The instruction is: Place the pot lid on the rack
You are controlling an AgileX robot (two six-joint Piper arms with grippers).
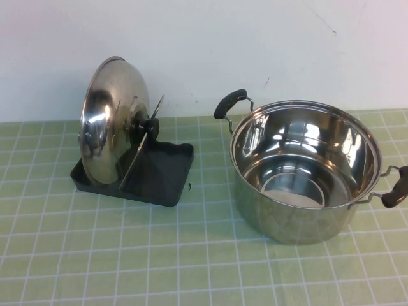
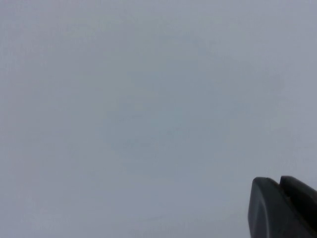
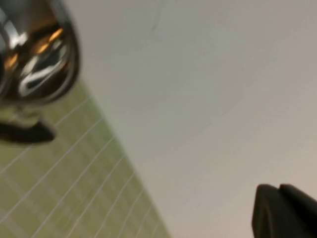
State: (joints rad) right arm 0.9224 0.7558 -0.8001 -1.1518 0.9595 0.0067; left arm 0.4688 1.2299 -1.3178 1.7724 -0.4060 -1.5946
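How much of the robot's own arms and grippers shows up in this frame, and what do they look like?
Very little. No arm appears in the high view. The left gripper shows only in its own wrist view, as a dark, matte, round-edged block in the corner against a plain pale wall. The right gripper looks the same in its view. No cables, markings or labels are visible.

No writing, label, brand mark or number can be read anywhere. The pot lid point(image 1: 108, 121) and the steel pot point(image 1: 299, 172) show only reflections on their shiny metal, the dark rack point(image 1: 167, 175) is plain, and the green table point(image 1: 191, 268) carries nothing but its pale grid lines. The white wall point(image 1: 287, 44) behind has a few faint dark scratches, which seem to be scuffs and not letters. The left claw point(image 2: 282, 208) and the right claw point(image 3: 282, 210) each show only a plain black corner at the edge of their wrist views, unmarked.
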